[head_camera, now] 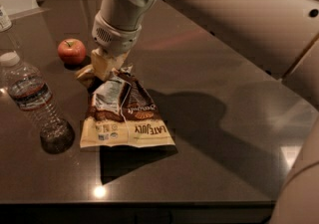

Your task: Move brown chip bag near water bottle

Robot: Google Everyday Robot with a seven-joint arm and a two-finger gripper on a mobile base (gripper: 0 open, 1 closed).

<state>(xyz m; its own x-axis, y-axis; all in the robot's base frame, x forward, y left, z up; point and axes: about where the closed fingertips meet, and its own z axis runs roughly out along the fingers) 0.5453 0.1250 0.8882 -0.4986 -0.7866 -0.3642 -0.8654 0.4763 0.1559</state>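
Note:
The brown chip bag [127, 113], dark brown with a cream band reading "LATE JULY", hangs from its crumpled top edge. My gripper [103, 66] is shut on that top edge and holds the bag a little above the dark table [224, 118], over its shadow. The water bottle [35, 101], clear with a white cap and a dark label, stands upright at the left. The bag's left edge is a short gap from the bottle's base.
A red apple [71, 51] sits behind the bag, just left of the gripper. A white-labelled object [4, 17] stands at the far left edge. My large arm spans the top and right of the view. The table's front edge runs along the bottom.

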